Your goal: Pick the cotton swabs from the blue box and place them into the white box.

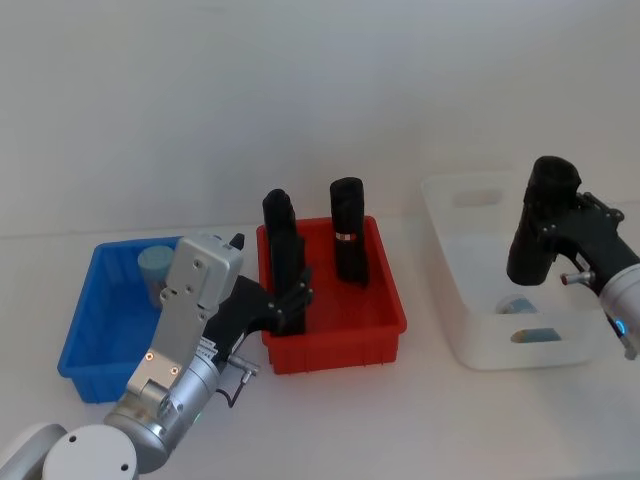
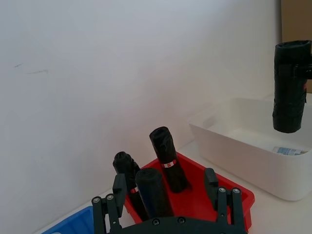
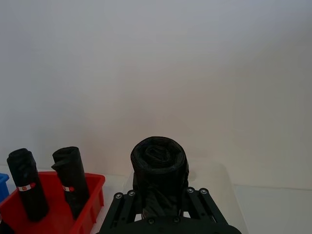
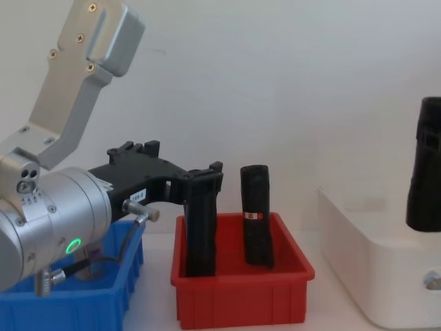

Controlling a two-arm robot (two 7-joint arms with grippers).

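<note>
Left end effector (image 1: 290, 300) near; grey-blue-capped cotton swabs (image 1: 155, 268) in blue box (image 1: 85, 350).

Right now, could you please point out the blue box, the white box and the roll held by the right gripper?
blue box (image 1: 88, 330): head view, bare floor.
white box (image 1: 445, 310): head view, left wall.
black roll (image 1: 540, 215): head view, its middle.

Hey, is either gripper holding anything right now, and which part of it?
The right gripper holds a black roll near its lower end, over the white box. The left gripper is around a black roll in the red bin.
</note>
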